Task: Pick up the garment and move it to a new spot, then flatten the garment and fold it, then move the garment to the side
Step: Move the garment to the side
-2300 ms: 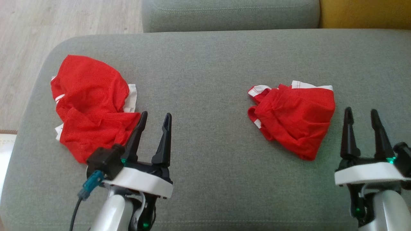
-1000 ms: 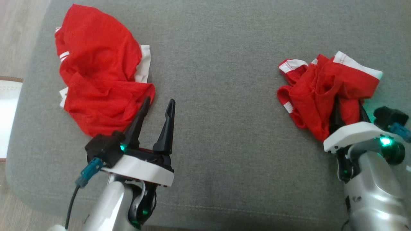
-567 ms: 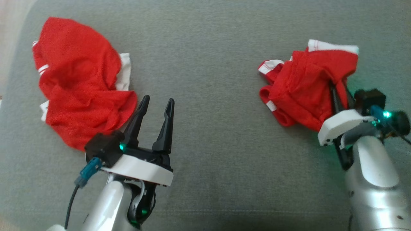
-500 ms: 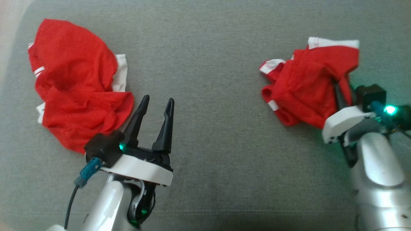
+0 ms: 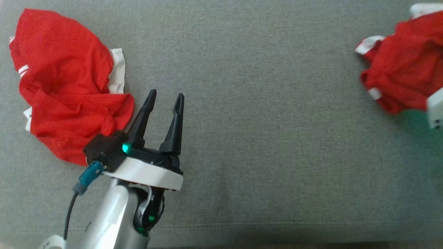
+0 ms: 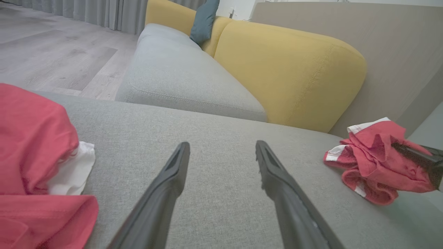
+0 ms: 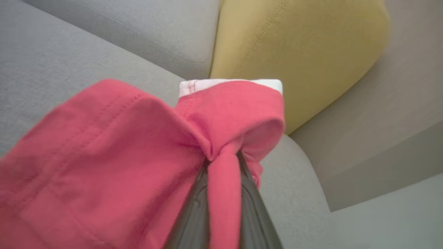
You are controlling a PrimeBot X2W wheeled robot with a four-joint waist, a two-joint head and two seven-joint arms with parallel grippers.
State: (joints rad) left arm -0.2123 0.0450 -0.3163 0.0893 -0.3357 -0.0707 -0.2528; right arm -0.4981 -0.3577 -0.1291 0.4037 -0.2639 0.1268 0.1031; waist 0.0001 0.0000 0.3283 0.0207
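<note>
Reading left hand (image 5: 166, 94) spread and idle over sofa (image 5: 259, 138), just beside spare red cloth (image 5: 65, 86). Farther right, right hand (image 7: 224, 162) pinching a thin fold of garment (image 7: 121, 166), bunched at sofa's right end before yellow backrest (image 7: 294, 45). Could lose it mid-carry through slip of so narrow a fold, or drag hanging cloth and bunch it worse.

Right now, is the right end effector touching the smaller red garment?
Touching. The right wrist view shows the right end effector shut on the smaller red garment, a fold pinched between its fingers.
</note>
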